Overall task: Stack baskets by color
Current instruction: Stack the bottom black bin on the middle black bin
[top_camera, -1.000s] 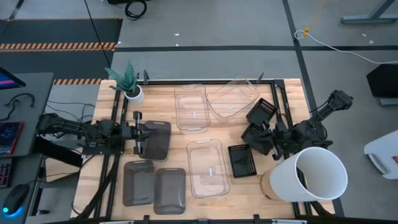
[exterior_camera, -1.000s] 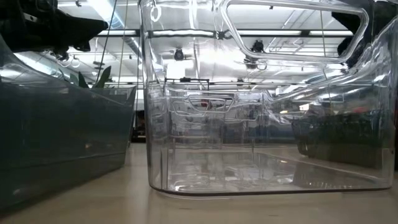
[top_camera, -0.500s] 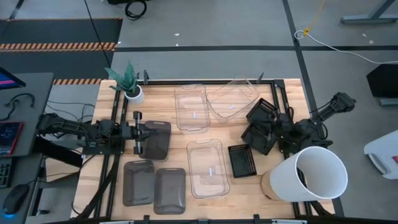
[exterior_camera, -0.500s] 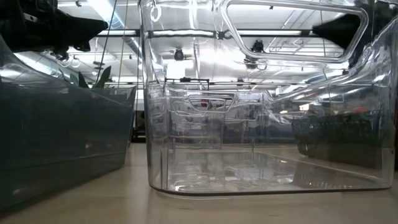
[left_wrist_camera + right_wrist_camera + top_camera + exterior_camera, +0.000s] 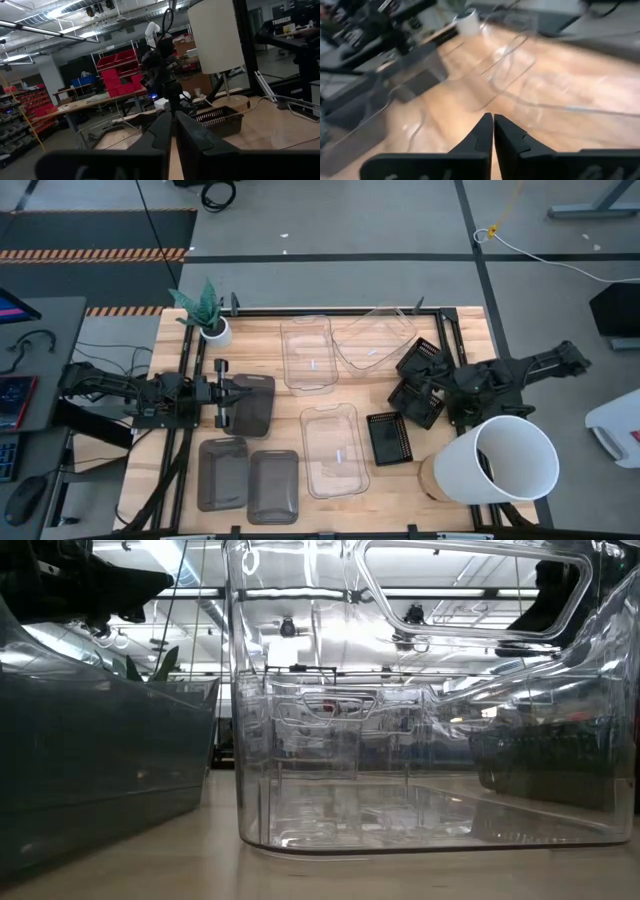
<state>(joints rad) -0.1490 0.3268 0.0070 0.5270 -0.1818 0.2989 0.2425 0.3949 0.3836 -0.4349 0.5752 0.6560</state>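
Three clear baskets stand mid-table: one [image 5: 307,353], one tilted on it [image 5: 373,338], and one nearer [image 5: 333,450]. Two smoky grey baskets [image 5: 222,473] [image 5: 273,485] sit at the near left, and a third [image 5: 255,410] lies under my left gripper [image 5: 248,392]. That gripper is shut [image 5: 173,114] and has nothing in it. Black perforated baskets lie at the right [image 5: 388,438] [image 5: 420,360] [image 5: 412,402]. My right gripper [image 5: 428,387] hovers over them, shut [image 5: 493,116] and bare, aimed at the clear baskets.
A big white-shaded lamp stands upright at the near right corner, close to my right arm. A small white plant pot [image 5: 214,330] stands at the far left. Bare wood shows between the basket groups.
My right arm has swung and stretched out flatter. Its gripper has tipped from pointing upward to slanting down at the table, staying over the black baskets. No basket has moved.
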